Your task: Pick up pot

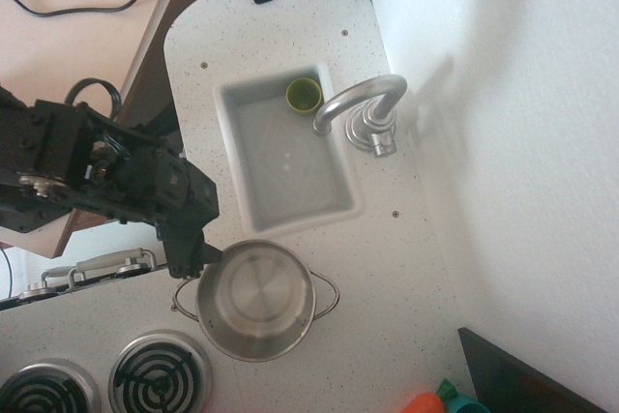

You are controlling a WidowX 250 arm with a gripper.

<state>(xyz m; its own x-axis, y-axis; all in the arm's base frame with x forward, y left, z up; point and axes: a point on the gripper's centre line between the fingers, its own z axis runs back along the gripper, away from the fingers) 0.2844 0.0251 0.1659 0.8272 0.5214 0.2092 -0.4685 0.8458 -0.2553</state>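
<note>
The pot (256, 299) is round shiny steel with two thin wire loop handles. It stands upright and empty on the white counter between the sink and the stove burners. One handle (329, 295) points right and the other (184, 303) points left. My black gripper (197, 258) comes in from the left and sits low at the pot's upper-left rim. Its fingers look spread, one outside the rim and one at the rim edge. They hold nothing.
A white sink (338, 202) lies behind the pot, with a small yellow-green cup (304, 95) in its far corner. A chrome faucet (363, 108) arches over the sink. Two coil burners (160, 374) sit at the front left. Orange and teal items (440, 401) lie at the front right.
</note>
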